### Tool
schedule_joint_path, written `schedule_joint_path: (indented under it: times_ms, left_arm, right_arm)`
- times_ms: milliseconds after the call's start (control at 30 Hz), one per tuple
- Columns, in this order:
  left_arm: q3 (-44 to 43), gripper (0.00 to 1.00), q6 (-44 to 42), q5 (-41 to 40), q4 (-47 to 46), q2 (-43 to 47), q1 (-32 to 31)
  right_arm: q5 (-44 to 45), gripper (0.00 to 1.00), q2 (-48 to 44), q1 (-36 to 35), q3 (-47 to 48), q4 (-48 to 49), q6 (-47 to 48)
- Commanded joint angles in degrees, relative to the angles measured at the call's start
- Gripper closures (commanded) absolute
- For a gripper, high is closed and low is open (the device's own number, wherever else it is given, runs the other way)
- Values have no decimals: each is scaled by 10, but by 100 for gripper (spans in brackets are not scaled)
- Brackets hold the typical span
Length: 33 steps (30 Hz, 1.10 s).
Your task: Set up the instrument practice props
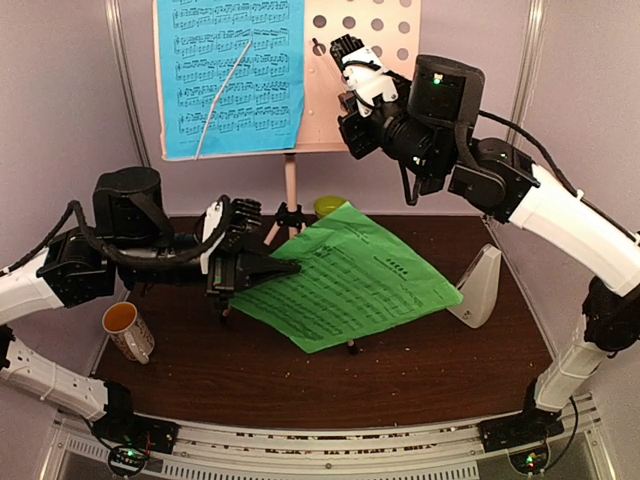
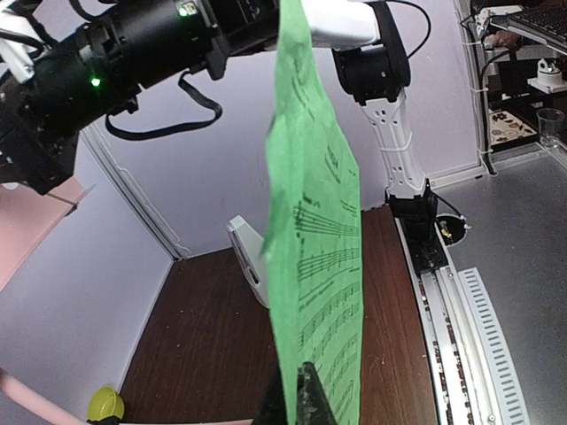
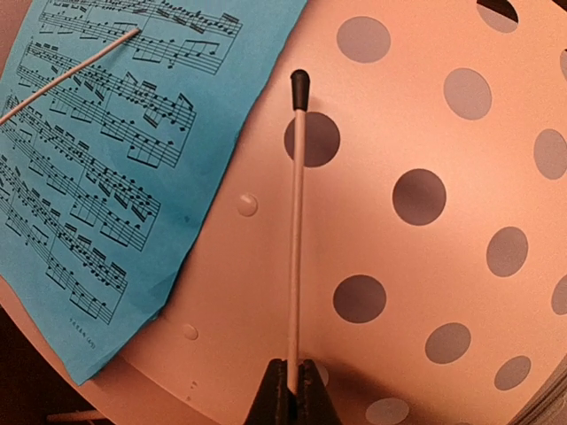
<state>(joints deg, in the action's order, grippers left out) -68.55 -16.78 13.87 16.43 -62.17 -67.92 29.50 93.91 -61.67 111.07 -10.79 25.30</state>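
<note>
While the pink music stand (image 1: 400, 30) stands at the back of the counter (image 1: 300, 380) with its right half bare, the biggest risk is tipping. The right fingers (image 3: 275, 398) are pinched shut on the white holder wire (image 3: 297, 221), lifted off the plate, and a hard tug could rock the tripod. Letting the wire snap back early would block the spot for the next page.

The green sheet (image 1: 350, 275) is held out over the counter in front of the stand, with the left fingers (image 1: 272, 268) clamped on the middle of its left edge only. It's a thin grip, so the paper may slip, fold or tear on the lift. The floppy far edge could brush the metronome (image 1: 480, 285) just beside it at right. Cannot tell if that edge touches the counter.

The blue sheet (image 1: 225, 70) sits on the stand's left half under its own wire, and a bump could dislodge it. Both arms would crowd at the stand, so there's a collision risk.

Containers: the white mug (image 1: 128, 330) is near left, yellow inside, nothing seen in it. The lime bowl (image 1: 328, 205) is behind the green sheet and mostly hidden, so its contents cannot be told.
</note>
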Motion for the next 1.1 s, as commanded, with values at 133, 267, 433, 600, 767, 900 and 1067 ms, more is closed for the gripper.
schedule_joint_path:
  times_ms: [133, 267, 433, 600, 767, 900, 1067]
  left_arm:
    - [9, 100, 28, -31, -80, 16, 10]
    - [11, 100, 31, -37, -93, 12, 16]
    - [-2, 100, 34, -55, -93, 11, 18]
    - [11, 100, 39, -77, -118, 34, 18]
    - [12, 100, 46, -97, -127, 46, 18]
    - [9, 100, 59, -123, -140, 52, 18]
    - [-32, 100, 76, -156, -149, 41, 22]
  right_arm:
    - [-89, 100, -65, 36, -79, 113, -82]
    - [-112, 100, -57, 38, -63, 117, -67]
    - [-128, 100, -56, 38, -51, 134, -68]
    - [-125, 100, -72, 38, -74, 176, -80]
    - [-131, 100, -79, 38, -92, 191, -90]
    - [-124, 100, -91, 38, -141, 229, -83]
    - [-124, 100, -98, 39, -176, 270, -87]
